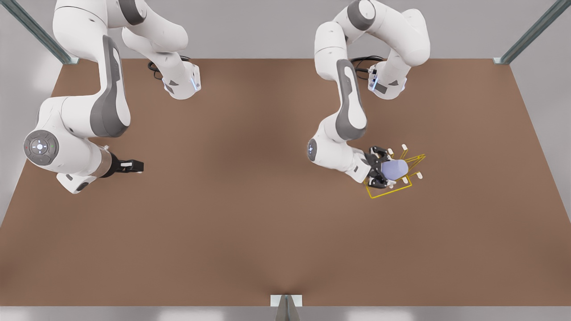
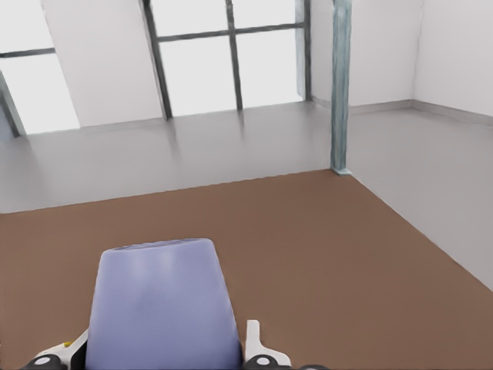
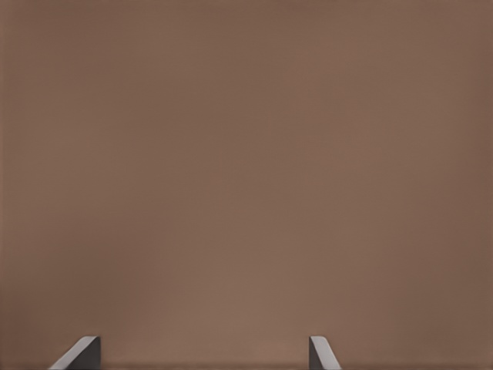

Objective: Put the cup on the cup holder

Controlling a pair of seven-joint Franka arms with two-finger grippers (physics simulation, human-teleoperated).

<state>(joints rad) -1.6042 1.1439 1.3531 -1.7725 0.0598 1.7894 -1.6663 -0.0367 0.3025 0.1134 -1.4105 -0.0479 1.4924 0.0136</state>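
The lavender-blue cup (image 1: 396, 168) lies on its side over the yellow wire cup holder (image 1: 387, 193), between the rack's two rows of white-tipped prongs, on the front view's right. My left gripper (image 1: 379, 168) is shut on the cup's wider end, one finger on each side. In the left wrist view the cup (image 2: 160, 304) points away from the camera, with white prong tips (image 2: 254, 337) beside it. My right gripper (image 1: 133, 166) waits low over the table on the front view's left, and its fingertips (image 3: 79, 354) stand apart with only bare table between them.
The brown table (image 1: 250, 200) spreads wide between the two arms and toward its front edge. Metal frame posts (image 1: 528, 33) stand at the far corners, and one post (image 2: 340, 85) rises beyond the cup. Both arm bases sit along the far edge.
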